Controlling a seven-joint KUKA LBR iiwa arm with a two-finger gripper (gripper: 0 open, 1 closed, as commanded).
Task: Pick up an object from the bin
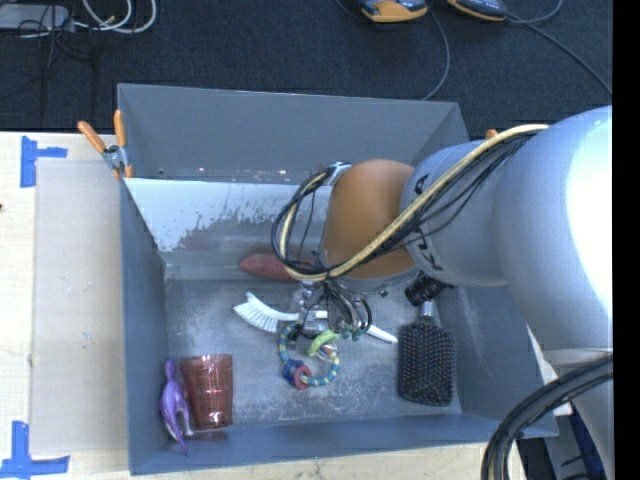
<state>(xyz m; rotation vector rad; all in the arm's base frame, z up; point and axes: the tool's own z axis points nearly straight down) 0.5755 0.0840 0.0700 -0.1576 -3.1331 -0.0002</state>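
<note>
Bead string (300, 371), a small loop of mixed colours, is seen on the bin floor near the middle, and it is the thing nearest to the gripper (322, 320). The gripper is found low in the bin (300, 128), under the orange cover (365, 218) of the wrist and a bundle of cables. Whether it is open or closed cannot be told, since its tip is hidden among cables and shadow.

The loop lies just toward the near wall from the gripper, and its upper edge appears to reach under the tip; contact cannot be confirmed. No long axis is offered by the loop, so no particular approach angle is favoured by it.

A white brush (262, 315) is laid across the same spot. Its bristled head is to the left of the gripper, and its thin handle runs right and slightly toward the near wall, passing beneath or just beside the tip. It is judged that either of the two could be caught in a closing.

Well apart are a black hairbrush (426, 363) to the right, a pink cup (208, 390) with a purple piece (172, 403) in the near-left corner, and a reddish object (262, 265) by the back wall.
</note>
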